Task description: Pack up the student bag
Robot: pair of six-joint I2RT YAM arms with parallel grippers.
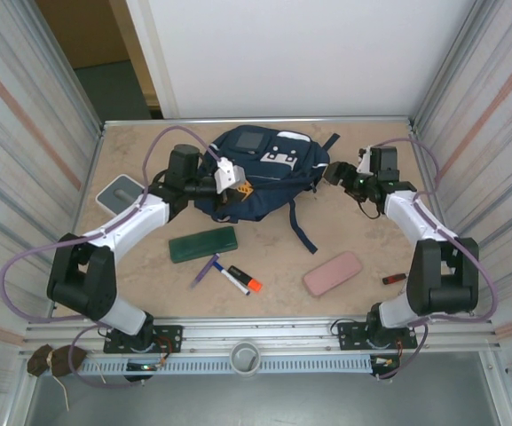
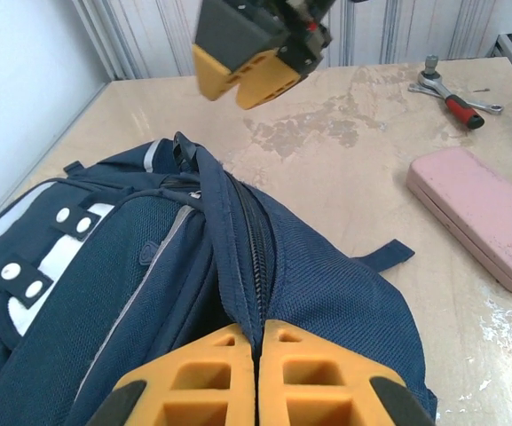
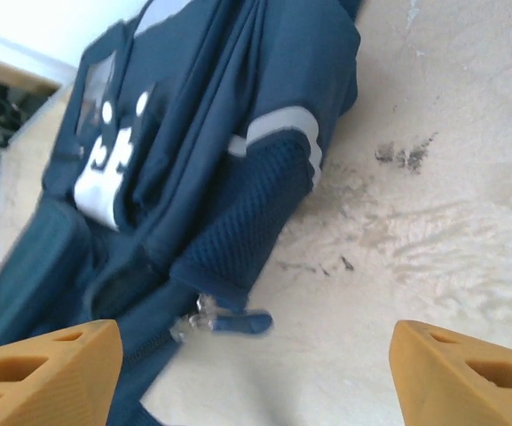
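One large navy student bag [image 1: 256, 173] is lying at the far middle of the table [image 1: 362, 240]. Nearer, a green pencil case [image 1: 203, 244] and a pink case [image 1: 333, 272] are resting well apart. The left gripper [image 2: 260, 382] is holding its jaws closed right at the zipper line on the bag's left side. The right gripper [image 3: 256, 355] is hovering with jaws wide open beside the bag's right end, and a zipper pull [image 3: 224, 321] is lying just ahead of it.
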